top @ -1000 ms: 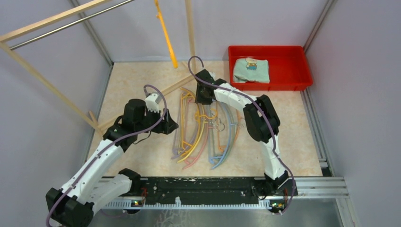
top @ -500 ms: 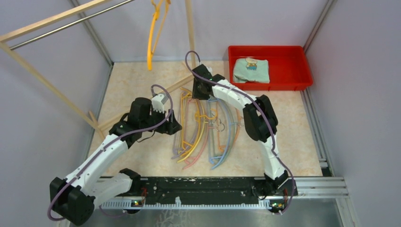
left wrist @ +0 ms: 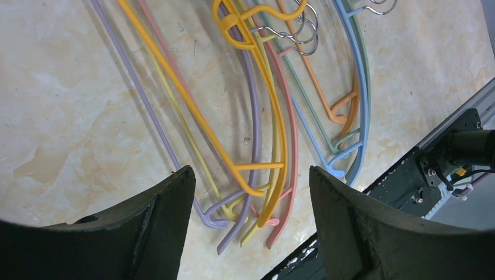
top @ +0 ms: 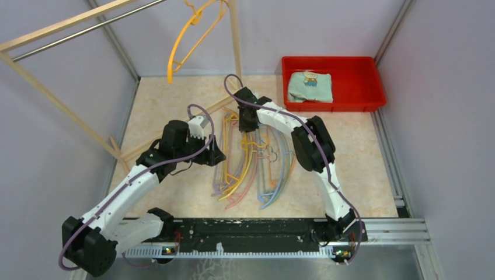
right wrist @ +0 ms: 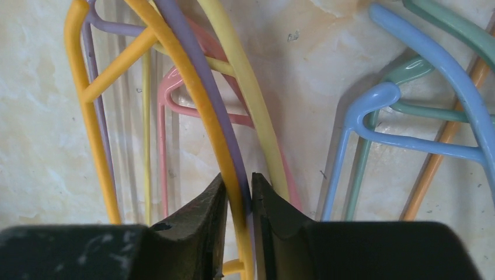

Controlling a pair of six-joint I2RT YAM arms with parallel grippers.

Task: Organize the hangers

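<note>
Now the right gripper is down at the far end of the hangers on the marbled table. Its wrist view shows the fingers pinched together on a curved arm of the orange hanger, with a strand of the purple hanger caught in the same narrow gap. The left gripper hovers just left of the pile with its jaws spread wide and nothing between them.

The pile lies flat in two bunches side by side. The left bunch is yellow, orange, pink and purple; the right one is led by the blue hanger, with green and orange beneath. Their long axes all run from the arms' side toward the back, each one bowed out to the right, and the left bunch's metal hooks poke out to the right as well.

One more yellow hanger hangs apart, up by the wooden rack — its body slants down to the left, hook at the view's top edge.

Far right, the red tray holds a folded pale cloth — its cartoon print is too small to read.
</note>
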